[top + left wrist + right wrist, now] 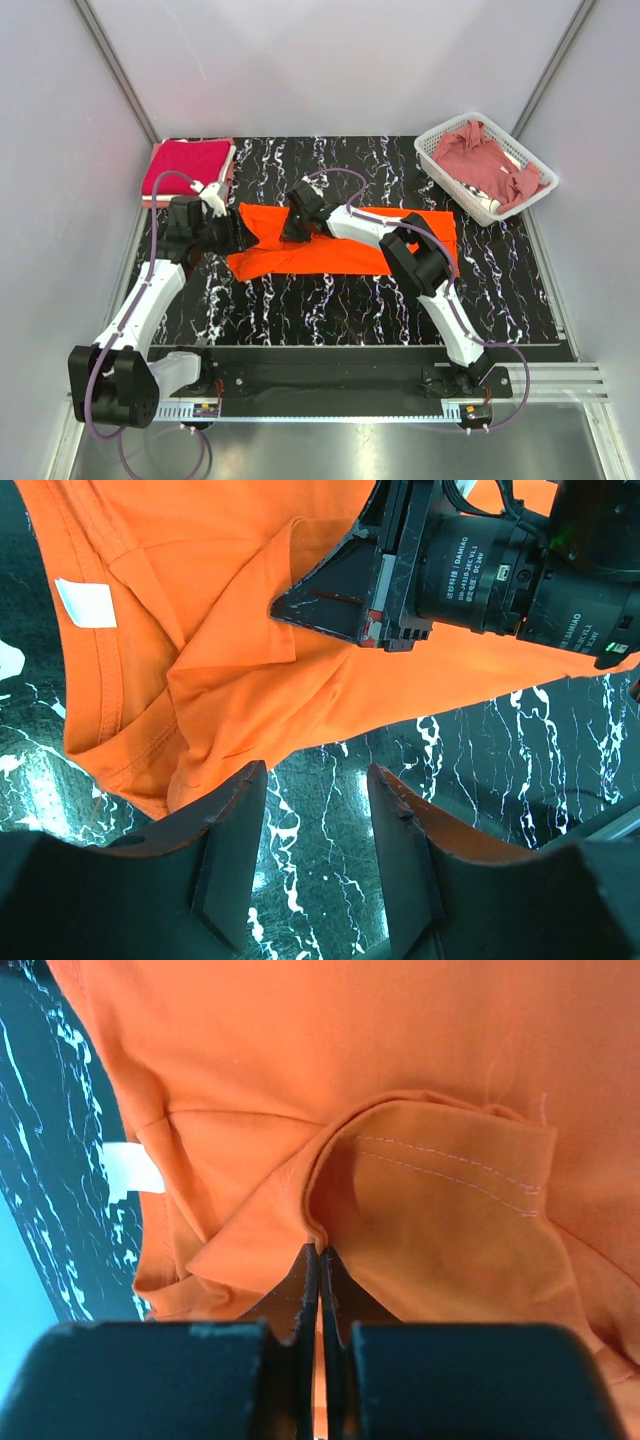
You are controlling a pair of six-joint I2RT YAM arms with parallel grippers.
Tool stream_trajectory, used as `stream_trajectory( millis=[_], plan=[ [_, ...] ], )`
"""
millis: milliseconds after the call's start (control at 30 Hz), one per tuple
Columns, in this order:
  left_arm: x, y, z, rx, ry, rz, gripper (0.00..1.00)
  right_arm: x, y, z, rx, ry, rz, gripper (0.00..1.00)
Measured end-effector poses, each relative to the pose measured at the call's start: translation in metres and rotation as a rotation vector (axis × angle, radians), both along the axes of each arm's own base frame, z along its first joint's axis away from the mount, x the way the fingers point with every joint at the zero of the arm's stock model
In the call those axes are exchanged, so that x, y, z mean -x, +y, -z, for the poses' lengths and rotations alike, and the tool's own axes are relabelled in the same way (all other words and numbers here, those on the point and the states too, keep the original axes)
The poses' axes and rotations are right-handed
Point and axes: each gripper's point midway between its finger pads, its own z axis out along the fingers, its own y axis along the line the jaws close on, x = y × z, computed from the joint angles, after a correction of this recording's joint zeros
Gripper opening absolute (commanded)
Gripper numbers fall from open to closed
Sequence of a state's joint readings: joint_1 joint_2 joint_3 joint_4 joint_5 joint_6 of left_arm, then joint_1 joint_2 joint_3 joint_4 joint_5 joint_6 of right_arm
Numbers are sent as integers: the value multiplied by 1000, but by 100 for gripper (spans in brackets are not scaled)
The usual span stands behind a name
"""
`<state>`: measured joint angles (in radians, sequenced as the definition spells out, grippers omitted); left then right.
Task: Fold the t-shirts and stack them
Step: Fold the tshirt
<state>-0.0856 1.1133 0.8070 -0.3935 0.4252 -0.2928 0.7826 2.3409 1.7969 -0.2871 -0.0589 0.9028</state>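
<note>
Right gripper (319, 1255): black fingers pressed together, pinching a raised fold of the bright orange cloth t-shirt (400, 1060), with a small white label (130, 1167) to the side of the pinch. Left gripper (315, 780): fingers spread apart with nothing between them, over the black white-veined marble-look surface (480, 780), just beside the shirt's edge and not touching it.

Top view: orange shirt lies across the middle of the surface, mostly flat, left end bunched where the right gripper has it. Both grippers are near each other at that end, and the right arm reaches over the shirt. Folded crimson-magenta t-shirt (187, 165) sits in the far left corner. White plastic lattice basket (447, 128) at far right holds a crumpled dusty rose t-shirt (485, 160).
</note>
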Motion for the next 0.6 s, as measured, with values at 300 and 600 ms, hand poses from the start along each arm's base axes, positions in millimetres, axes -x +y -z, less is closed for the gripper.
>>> stream_trajectory(
  millis=[300,600],
  plan=[
    [1,-1,0,5,1,8,50,-18,8,-16,-116,-25,97,0],
    [1,2,11,-10,34,-5,50,-36,-8,-46,-247,-84,227,0]
  ],
)
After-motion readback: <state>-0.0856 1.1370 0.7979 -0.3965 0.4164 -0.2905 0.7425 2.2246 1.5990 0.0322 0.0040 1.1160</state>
